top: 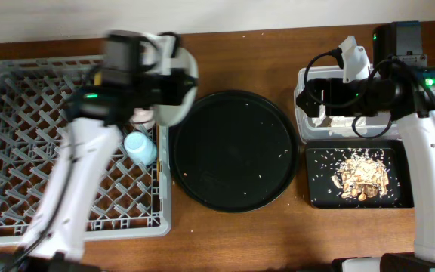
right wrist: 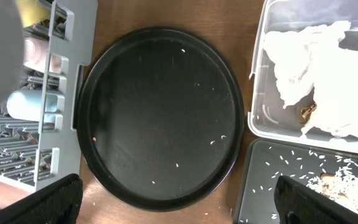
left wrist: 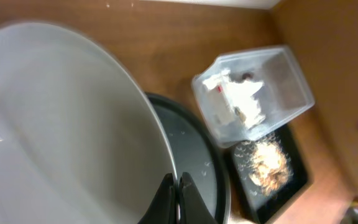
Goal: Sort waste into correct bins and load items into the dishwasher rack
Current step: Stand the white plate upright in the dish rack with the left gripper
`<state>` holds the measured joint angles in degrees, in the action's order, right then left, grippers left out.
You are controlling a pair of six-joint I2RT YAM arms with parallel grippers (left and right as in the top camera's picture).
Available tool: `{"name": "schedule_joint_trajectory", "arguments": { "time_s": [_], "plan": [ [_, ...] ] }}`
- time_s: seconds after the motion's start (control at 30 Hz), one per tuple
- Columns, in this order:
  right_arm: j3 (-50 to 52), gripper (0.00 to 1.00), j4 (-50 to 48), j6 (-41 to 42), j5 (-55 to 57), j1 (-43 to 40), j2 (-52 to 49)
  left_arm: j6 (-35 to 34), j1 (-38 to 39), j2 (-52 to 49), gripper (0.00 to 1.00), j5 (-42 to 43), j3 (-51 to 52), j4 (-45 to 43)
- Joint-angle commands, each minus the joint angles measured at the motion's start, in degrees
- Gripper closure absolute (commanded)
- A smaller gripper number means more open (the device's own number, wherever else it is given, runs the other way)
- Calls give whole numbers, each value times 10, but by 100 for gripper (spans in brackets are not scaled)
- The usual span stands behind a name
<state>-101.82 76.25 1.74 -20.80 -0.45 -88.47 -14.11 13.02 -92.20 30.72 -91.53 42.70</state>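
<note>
Overhead first: the left claw (top: 168, 87) has the pale grey-green round plate (top: 174, 112) over the right edge of the large grey pegged plastic dishwasher rack (top: 21, 151). The small blue cup (top: 140, 146) and small pink cup (top: 142, 115) sit in the rack just under it. The right claw (top: 319, 97) hangs over the clear plastic rectangular tub (top: 308, 125).

Left wrist: the jaws are pinched tight on the plate's rim, and the plate fills the left part of the view.

Right wrist: fingers (right wrist: 48, 199) spread wide, nothing in them. The crumpled white paper napkin (right wrist: 309, 62) is in the tub, and the beige crumbly food scraps (right wrist: 353, 180) are in the shallow black rectangular tray (right wrist: 272, 180). On the wooden desk (right wrist: 166, 12), the big round black tray (right wrist: 160, 112) has only specks.

Waste looks sorted to me, so we're on loading the plate. Next it probably needs tipping on edge and easing down between pegs, clear of the cups.
</note>
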Motion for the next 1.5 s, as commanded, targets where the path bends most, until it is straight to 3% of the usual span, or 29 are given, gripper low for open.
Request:
{"name": "schedule_joint_trajectory", "arguments": {
  "time_s": [0.0,0.07,0.2,0.4,0.6,0.77,0.9,0.97,1.03,1.13,1.2,1.33,1.4,1.47],
  "plan": [
    [0,1,0,5,3,-3,0,26,-151,24,100,209,-6,50],
    [0,1,0,5,3,-3,0,50,-222,14,100,262,-6,90],
    [0,1,0,5,3,-3,0,114,-303,-17,100,265,-6,170],
    [0,1,0,5,3,-3,0,172,-320,-64,100,265,-6,193],
    [0,1,0,5,3,-3,0,174,-320,-100,100,189,-6,185],
    [0,1,0,5,3,-3,0,174,-330,-127,99,190,-6,159],
    [0,1,0,5,3,-3,0,174,-366,-129,85,182,-6,144],
    [0,1,0,5,3,-3,-1,174,-374,-129,74,154,-6,144],
    [0,1,0,5,3,-3,0,174,-374,-129,43,145,-6,144],
    [0,2,0,5,3,-3,0,167,-374,-115,21,146,-6,156],
    [0,1,0,5,3,-3,0,167,-374,-84,16,146,-6,164],
    [0,1,0,5,3,-3,0,163,-350,15,15,131,-6,166],
    [0,1,0,5,3,-3,0,158,-308,78,15,66,-6,184],
    [0,1,0,5,3,-3,0,123,-235,143,1,-84,-6,204]
  ]
}}
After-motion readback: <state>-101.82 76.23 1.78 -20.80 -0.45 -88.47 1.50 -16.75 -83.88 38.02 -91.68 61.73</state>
